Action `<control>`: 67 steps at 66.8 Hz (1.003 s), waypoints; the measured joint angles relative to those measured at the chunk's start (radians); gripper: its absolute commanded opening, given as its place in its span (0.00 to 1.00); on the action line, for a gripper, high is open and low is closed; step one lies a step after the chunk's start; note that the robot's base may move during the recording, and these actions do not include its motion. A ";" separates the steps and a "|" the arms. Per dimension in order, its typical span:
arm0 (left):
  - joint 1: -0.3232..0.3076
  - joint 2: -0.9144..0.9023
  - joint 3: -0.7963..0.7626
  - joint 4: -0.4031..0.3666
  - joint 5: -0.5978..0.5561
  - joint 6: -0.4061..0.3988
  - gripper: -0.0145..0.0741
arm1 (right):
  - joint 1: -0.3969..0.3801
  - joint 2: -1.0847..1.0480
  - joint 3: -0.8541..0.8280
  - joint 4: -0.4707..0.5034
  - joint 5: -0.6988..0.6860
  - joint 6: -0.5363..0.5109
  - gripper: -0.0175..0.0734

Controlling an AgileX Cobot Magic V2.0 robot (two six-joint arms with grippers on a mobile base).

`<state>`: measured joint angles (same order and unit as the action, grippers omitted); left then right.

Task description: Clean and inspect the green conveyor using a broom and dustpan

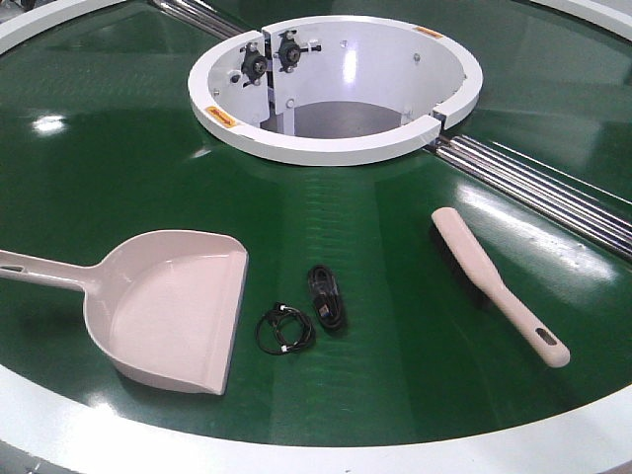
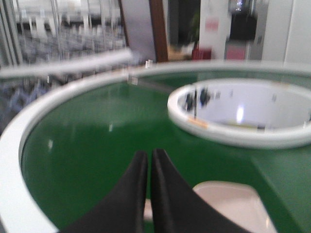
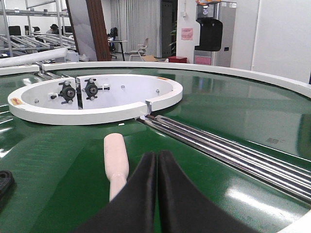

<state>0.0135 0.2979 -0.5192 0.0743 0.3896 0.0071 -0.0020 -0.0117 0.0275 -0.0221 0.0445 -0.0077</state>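
Nearest, the left end effector is seen with its fingers pressed together and nothing between them. The right end effector is drawn together in the same way and is also empty. Neither tool has yet been taken up.

On the near part of the green conveyor, the dustpan is laid flat at the left, its handle pointed outward, presumably so that it can be reached by the left arm. The broom is laid at the right with its handle toward the outer rim, probably for the right arm.

Between the two tools, and touching neither, a cable coil and a cable bundle are seen. The pan's mouth is turned toward them, so they are judged to be what is to be swept.

Farther back, the central hub and the metal rollers are seen.
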 measured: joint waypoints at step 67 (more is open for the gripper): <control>0.000 0.146 -0.033 0.009 0.158 -0.001 0.75 | 0.000 0.000 0.000 0.000 0.000 0.000 0.18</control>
<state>0.0135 0.4436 -0.5518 0.0832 0.5472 0.0060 -0.0020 -0.0117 0.0275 -0.0221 0.0445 -0.0077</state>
